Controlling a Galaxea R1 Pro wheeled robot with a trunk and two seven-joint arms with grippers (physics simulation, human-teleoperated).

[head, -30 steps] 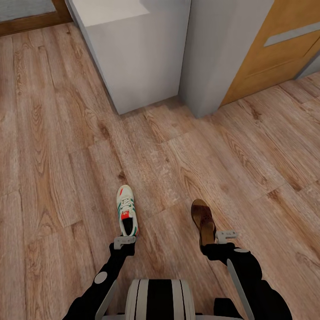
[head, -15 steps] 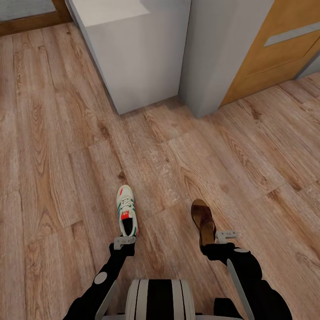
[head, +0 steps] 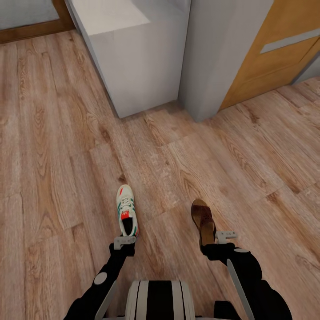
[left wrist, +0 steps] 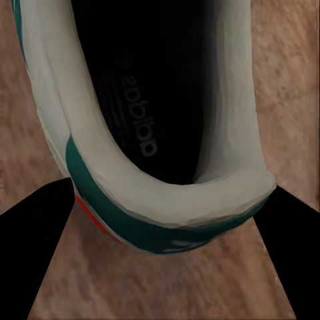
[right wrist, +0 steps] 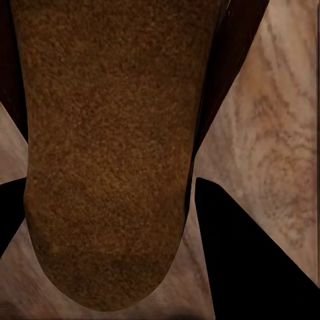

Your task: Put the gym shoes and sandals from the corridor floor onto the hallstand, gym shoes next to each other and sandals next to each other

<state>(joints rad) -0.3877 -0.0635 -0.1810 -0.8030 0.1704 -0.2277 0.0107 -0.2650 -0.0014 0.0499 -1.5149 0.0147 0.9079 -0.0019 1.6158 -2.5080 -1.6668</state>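
Left gripper point(head: 124, 242) clamps a gym shoe's point(head: 126, 209) heel; right gripper point(head: 218, 238) clamps a sandal's point(head: 203, 219) heel, above the corridor floor point(head: 58, 178)

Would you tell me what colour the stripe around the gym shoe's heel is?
Green, on the white gym shoe; it shows best in the left wrist view.

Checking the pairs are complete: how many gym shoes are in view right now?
1. A single gym shoe is at the left gripper, by its heel, beside a sandal. Its partner may be outside the picture.

Plank floor point(head: 53, 146), grey cabinet point(head: 138, 58), perhaps a door point(head: 275, 49)
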